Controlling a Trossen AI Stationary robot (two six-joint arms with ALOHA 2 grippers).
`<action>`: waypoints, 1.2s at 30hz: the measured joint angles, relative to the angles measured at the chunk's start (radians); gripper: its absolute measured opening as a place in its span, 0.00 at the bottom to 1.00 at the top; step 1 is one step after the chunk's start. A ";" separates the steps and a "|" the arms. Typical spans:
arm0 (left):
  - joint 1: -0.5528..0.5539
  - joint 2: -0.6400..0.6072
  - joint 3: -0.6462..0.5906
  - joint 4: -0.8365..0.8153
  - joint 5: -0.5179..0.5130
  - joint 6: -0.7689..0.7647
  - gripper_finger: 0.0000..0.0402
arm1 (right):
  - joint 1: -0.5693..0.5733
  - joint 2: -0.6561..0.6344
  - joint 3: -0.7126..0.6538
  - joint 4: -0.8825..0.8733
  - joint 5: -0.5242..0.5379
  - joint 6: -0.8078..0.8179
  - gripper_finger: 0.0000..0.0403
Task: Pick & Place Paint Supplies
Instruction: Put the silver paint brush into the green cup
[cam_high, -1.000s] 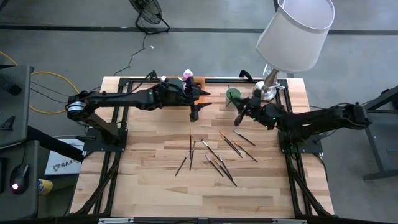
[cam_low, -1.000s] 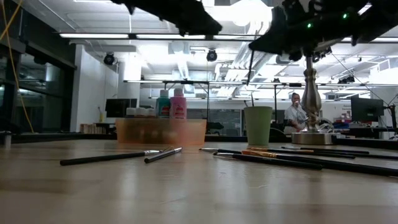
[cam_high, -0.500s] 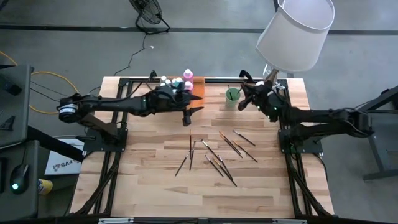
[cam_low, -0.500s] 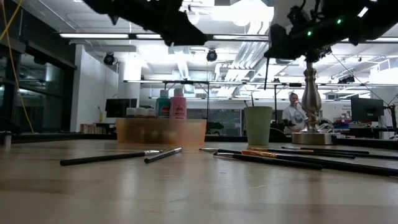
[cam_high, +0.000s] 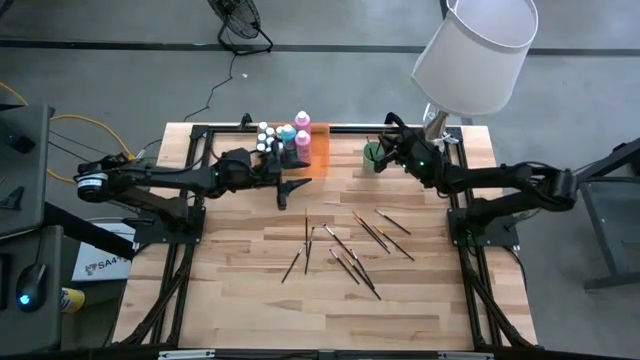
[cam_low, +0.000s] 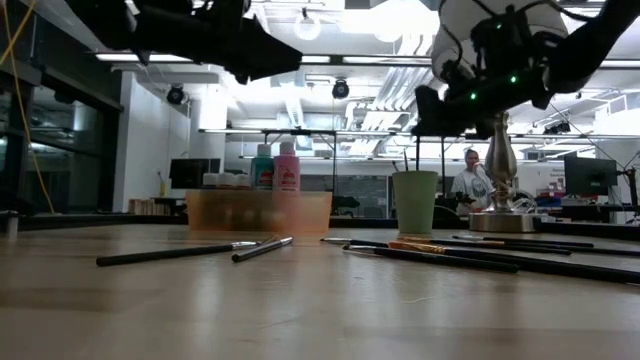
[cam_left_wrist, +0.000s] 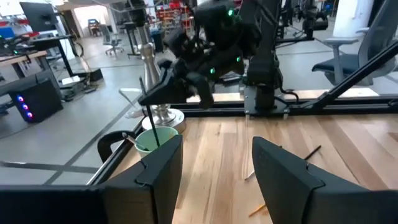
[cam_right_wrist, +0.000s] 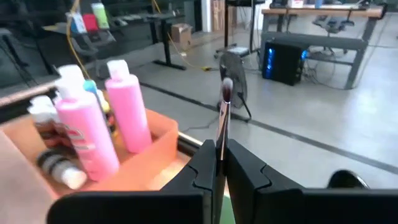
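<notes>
Brown paintbrushes (cam_high: 340, 245) lie loose on our wooden table (cam_high: 420, 300). Farther back, our left gripper (cam_high: 290, 186) waits with fingers spread, empty. Our right gripper (cam_right_wrist: 217, 163) pinches one paintbrush (cam_right_wrist: 222, 118) above the green cup (cam_high: 374, 154). Next we lower and let go.

Nine-odd paintbrushes (cam_high: 347, 244) loose — one tray (cam_high: 318, 147), one cup (cam_high: 373, 153) (bottles (cam_high: 283, 135) uncountable)

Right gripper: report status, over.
Right gripper shut on paintbrush, above green cup. Left gripper open, empty, near orange tray. Nothing blocking.
</notes>
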 joint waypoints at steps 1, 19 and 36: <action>0.000 -0.007 -0.007 0.006 0.001 -0.003 0.46 | -0.006 0.011 0.000 -0.001 0.000 0.002 0.03; 0.000 -0.034 -0.033 -0.003 0.001 -0.028 0.46 | -0.020 0.044 0.000 -0.003 -0.018 0.011 0.35; 0.000 -0.033 -0.033 -0.009 0.001 -0.045 0.46 | -0.019 -0.060 0.000 -0.113 -0.074 0.037 0.59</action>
